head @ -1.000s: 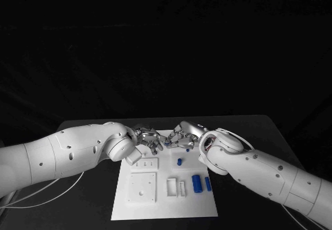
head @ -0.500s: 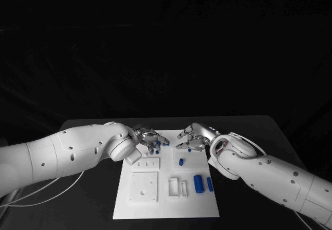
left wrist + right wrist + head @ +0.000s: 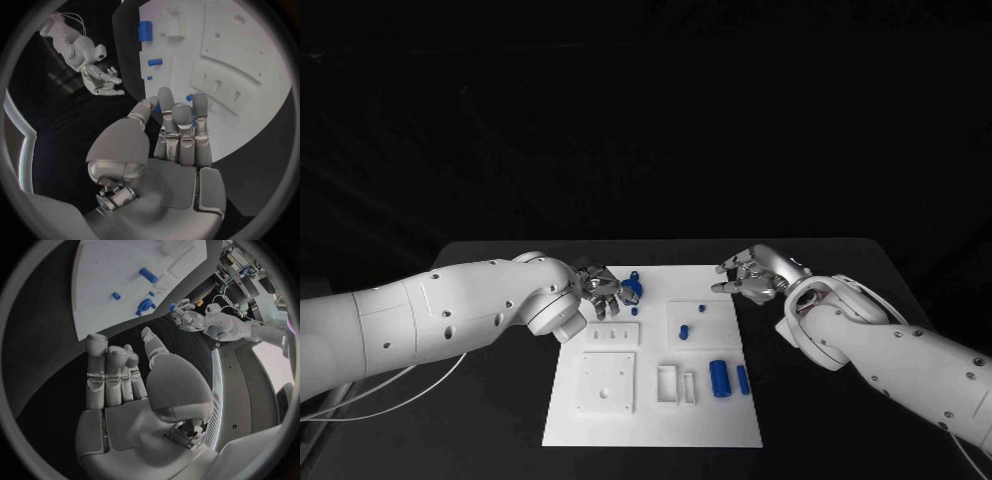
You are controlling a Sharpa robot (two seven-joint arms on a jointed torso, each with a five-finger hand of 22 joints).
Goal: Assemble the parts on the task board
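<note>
Lighting was dim against a black background. The task board [image 3: 653, 400] appeared bright without glare. Wrist views showed strong fisheye bending toward the edges.

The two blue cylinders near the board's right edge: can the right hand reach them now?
Probably yes. The right hand is empty, and nothing lies between it and the blue cylinders on the task board.

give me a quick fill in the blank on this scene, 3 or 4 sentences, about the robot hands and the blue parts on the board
1. The left robot hand holds a small part of the colour ____.
2. The right robot hand holds ____, its fingers apart.
3. The task board is a plate of the colour ____.
4. The two long blue parts lie on the board nearer the robot's ____ arm.

Missing words: blue; nothing; white; right
</note>
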